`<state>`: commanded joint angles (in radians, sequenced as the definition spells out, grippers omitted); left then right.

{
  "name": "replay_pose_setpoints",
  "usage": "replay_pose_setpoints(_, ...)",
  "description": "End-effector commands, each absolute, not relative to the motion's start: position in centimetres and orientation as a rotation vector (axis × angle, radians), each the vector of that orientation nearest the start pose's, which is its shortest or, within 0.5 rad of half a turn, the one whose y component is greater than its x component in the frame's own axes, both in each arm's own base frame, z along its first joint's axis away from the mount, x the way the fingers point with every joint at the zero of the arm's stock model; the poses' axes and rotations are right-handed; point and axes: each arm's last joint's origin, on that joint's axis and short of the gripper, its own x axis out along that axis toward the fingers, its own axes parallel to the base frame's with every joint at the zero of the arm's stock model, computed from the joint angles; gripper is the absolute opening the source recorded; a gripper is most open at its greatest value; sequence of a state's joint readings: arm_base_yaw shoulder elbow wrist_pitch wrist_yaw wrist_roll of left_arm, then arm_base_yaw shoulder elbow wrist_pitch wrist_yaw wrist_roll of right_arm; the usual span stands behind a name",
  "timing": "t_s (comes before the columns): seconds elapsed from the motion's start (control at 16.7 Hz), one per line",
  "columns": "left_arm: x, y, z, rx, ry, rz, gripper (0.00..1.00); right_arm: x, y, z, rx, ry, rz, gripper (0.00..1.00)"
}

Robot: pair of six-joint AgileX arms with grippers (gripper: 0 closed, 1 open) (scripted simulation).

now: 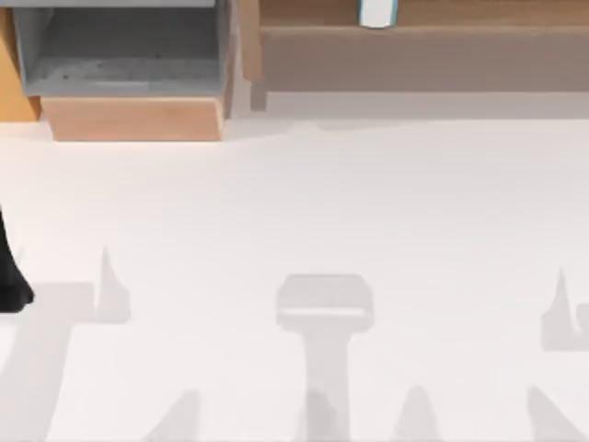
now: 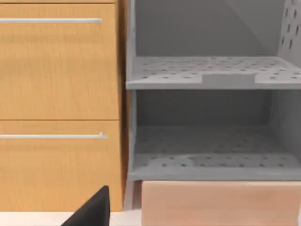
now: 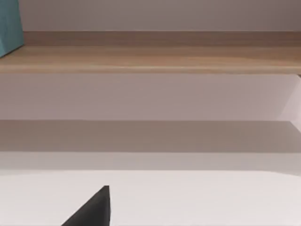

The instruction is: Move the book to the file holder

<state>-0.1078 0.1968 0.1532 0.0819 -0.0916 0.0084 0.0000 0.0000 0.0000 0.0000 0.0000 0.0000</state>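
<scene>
You cannot tell from these pictures how the jaws of either gripper stand: in each wrist view one dark fingertip shows and nothing more. The left gripper (image 2: 94,209) faces the file holder (image 1: 129,83), and a dark part of the left arm (image 1: 11,281) shows at the table's left edge, well in front of the holder. The right gripper (image 3: 94,209) faces the long wooden shelf (image 3: 150,59), which stands just beside the file holder on its right. Neither gripper holds anything that you can see, so I judge the task is not yet started. The book (image 1: 377,12) stands upright on that shelf, to the right of the file holder and apart from it; probably it stands so because a shelf keeps thin books on their edge. Its cover is flat, smooth and teal-blue. The file holder is a box with two grey perforated trays, speckled, and a light tan wooden front. Touching the holder on its other side is an orange wooden cabinet (image 2: 59,103) with two thin metal handles. The table (image 1: 304,203) in front of the holder is white and plain.
</scene>
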Motion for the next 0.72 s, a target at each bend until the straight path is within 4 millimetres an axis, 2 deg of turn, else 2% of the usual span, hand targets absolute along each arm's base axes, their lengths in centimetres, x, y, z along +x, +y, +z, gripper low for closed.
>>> replay_pose_setpoints(0.18, 13.0, -2.3, 25.0, -0.006, -0.066, -0.028, 1.00, 10.6, -0.1, 16.0, 0.000, 0.000, 0.000, 1.00)
replay_pose_setpoints(0.36, 16.5, -4.6, 29.6, -0.016, -0.081, -0.040, 1.00, 10.6, -0.1, 16.0, 0.000, 0.000, 0.000, 1.00)
replay_pose_setpoints(0.54, 21.6, -8.7, 32.9, -0.023, -0.078, -0.048, 1.00, 10.6, -0.1, 16.0, 0.000, 0.000, 0.000, 1.00)
replay_pose_setpoints(0.72, 27.4, -14.6, 33.9, -0.025, -0.063, -0.052, 1.00, 10.6, -0.1, 16.0, 0.000, 0.000, 0.000, 1.00)
